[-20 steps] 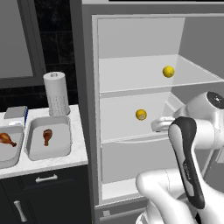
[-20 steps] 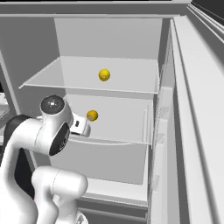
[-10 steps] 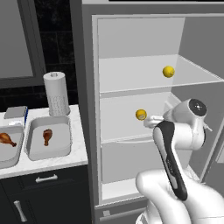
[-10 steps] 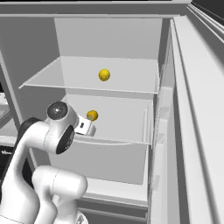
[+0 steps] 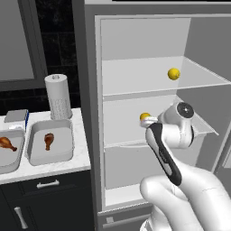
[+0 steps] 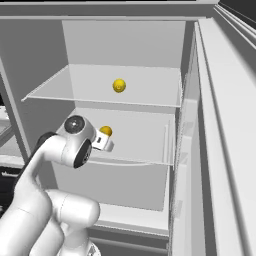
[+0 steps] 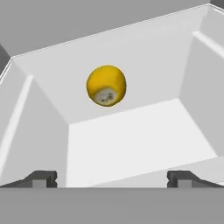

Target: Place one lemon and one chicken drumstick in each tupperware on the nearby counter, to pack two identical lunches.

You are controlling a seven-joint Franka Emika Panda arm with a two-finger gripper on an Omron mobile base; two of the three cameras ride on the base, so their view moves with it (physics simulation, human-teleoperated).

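Your gripper (image 7: 112, 179) has its fingers spread wide, holding nothing. The nearer lemon (image 7: 106, 85) sits on the fridge's middle shelf (image 5: 122, 135), toward its back edge, straight ahead and slightly left of centre.

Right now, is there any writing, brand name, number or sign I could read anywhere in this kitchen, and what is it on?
None: no readable text shows in these pictures.
The two lemons on the fridge shelves are yellow, the middle-shelf one with a pale grey patch with dark marks.
The paper towel roll carries only a dotted pattern, no letters.
The two tubs and the drumsticks in them bear no labels.
The small grey and blue thing behind the tubs is too small to tell.
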